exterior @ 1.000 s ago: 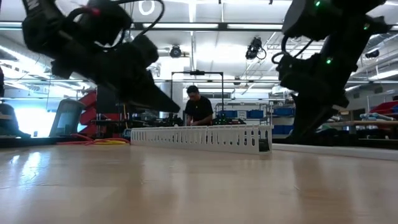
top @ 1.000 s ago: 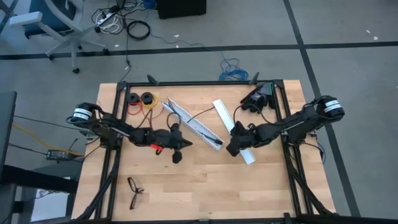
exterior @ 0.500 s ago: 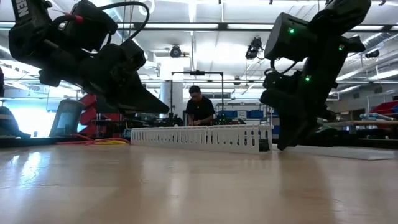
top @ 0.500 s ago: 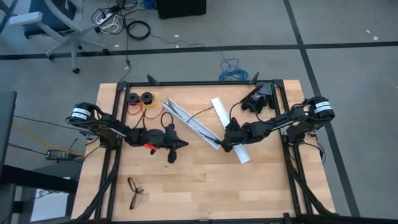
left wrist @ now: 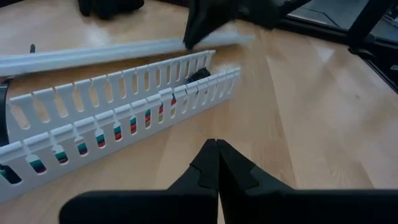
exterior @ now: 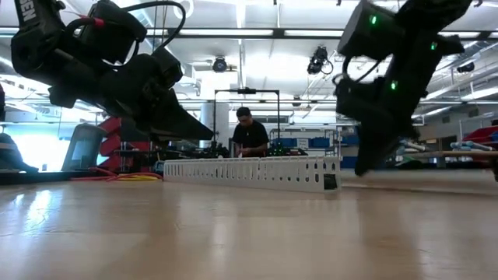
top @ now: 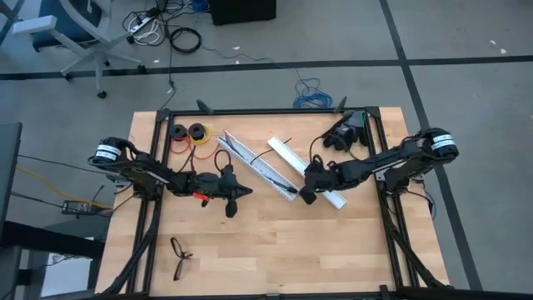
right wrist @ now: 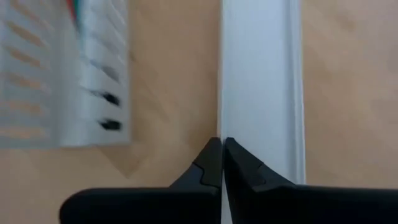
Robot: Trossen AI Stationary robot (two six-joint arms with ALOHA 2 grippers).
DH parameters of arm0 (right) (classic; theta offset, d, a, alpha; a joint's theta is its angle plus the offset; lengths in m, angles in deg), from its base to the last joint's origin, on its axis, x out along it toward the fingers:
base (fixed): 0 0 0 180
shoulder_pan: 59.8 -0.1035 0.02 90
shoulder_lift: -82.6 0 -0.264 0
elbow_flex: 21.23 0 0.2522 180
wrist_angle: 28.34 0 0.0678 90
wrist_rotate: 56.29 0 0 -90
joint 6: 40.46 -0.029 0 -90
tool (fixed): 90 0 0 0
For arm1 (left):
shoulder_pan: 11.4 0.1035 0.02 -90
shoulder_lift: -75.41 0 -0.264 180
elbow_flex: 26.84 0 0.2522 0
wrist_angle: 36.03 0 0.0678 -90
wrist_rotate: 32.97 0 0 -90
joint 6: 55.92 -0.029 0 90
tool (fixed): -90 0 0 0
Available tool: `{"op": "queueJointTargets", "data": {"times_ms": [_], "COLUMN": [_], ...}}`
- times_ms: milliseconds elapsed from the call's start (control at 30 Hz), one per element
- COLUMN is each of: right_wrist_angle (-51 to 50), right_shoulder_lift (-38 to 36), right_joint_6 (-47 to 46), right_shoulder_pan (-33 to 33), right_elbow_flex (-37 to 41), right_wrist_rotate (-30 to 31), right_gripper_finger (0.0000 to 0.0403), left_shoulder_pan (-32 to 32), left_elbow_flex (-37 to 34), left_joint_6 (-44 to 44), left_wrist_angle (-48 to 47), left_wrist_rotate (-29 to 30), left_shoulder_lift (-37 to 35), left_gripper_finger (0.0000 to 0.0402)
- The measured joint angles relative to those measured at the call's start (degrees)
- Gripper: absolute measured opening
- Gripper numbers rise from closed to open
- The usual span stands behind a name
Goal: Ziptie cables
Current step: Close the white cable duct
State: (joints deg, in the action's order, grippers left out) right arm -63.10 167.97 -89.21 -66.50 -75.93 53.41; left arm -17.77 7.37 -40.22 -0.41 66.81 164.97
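Note:
A white slotted rail (top: 258,167) lies slantwise on the table's middle. The cables (left wrist: 132,123) lie inside it, showing as coloured wires through the slots, with a small black connector (left wrist: 199,74) at the rail's end. A flat white cover strip (top: 304,171) lies on the table beside the rail. My right gripper (top: 306,196) is shut, its tips at this strip's long edge. My left gripper (top: 239,193) is shut and empty, above the table just short of the slotted rail (left wrist: 118,106). I cannot make out the ziptie for certain. My right gripper has its shut fingertips (right wrist: 214,152) at the long edge of the white cover strip (right wrist: 231,134), slanting down from the table's right side. The fingers lie along the strip. Whether they push this edge or only stand at it, I cannot tell.
A red and yellow wire with two black spools (top: 188,133) lies at the far left. Dark glasses (top: 181,255) lie near the front left. Black gear (top: 346,132) sits at the far right corner. A person (exterior: 249,136) stands in the room beyond the table.
The white cover strip has turned on the table: its far end has swung toward the table's left, close to the slotted rail, and its near end toward the right. My right gripper has stayed by it, shifting a little left. My left gripper has drawn back slightly toward the left edge.

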Motion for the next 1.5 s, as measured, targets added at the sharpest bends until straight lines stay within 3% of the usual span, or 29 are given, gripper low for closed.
{"op": "queueJointTargets", "data": {"times_ms": [233,400,567,733,1000,1200,1333,1500], "right_wrist_angle": [0.6,9.0,17.2,21.2,22.3,23.2,23.6,22.9], "right_shoulder_lift": [-9.3,-13.3,-13.3,-13.3,-9.2,-3.5,-4.3,-7.2], "right_joint_6": [0.8,1.0,3.9,4.0,-3.7,-0.6,1.1,2.4], "right_shoulder_pan": [-0.3,-1.3,-2.7,-3.5,-4.2,-5.0,-6.9,-9.0], "right_elbow_flex": [-0.1,-0.2,-0.2,-0.2,-0.3,-0.2,-0.2,-0.2], "right_wrist_rotate": [2.8,-0.2,-0.1,0.2,3.2,3.5,5.7,6.2], "right_gripper_finger": [0.0,0.0001,0.0001,0.0001,0.0001,0.0,0.0,0.0], "left_shoulder_pan": [0.0,0.0,0.0,-0.1,-1.7,-5.5,-8.7,-11.1], "left_elbow_flex": [0.0,0.0,0.0,-0.1,-3.1,-4.6,-4.7,-4.7], "left_joint_6": [-0.2,0.2,-0.4,-0.5,1.0,2.5,5.6,5.7], "left_wrist_angle": [0.2,-0.6,-0.4,-2.3,-9.2,-19.2,-26.0,-26.8], "left_wrist_rotate": [0.0,0.0,4.0,4.4,5.8,11.5,15.0,16.8], "left_shoulder_lift": [0.0,0.1,-0.4,-3.6,-17.1,-25.4,-25.9,-24.0], "left_gripper_finger": [0.0002,0.0002,0.0002,0.0002,0.0002,0.0002,0.0002,0.0002]}}
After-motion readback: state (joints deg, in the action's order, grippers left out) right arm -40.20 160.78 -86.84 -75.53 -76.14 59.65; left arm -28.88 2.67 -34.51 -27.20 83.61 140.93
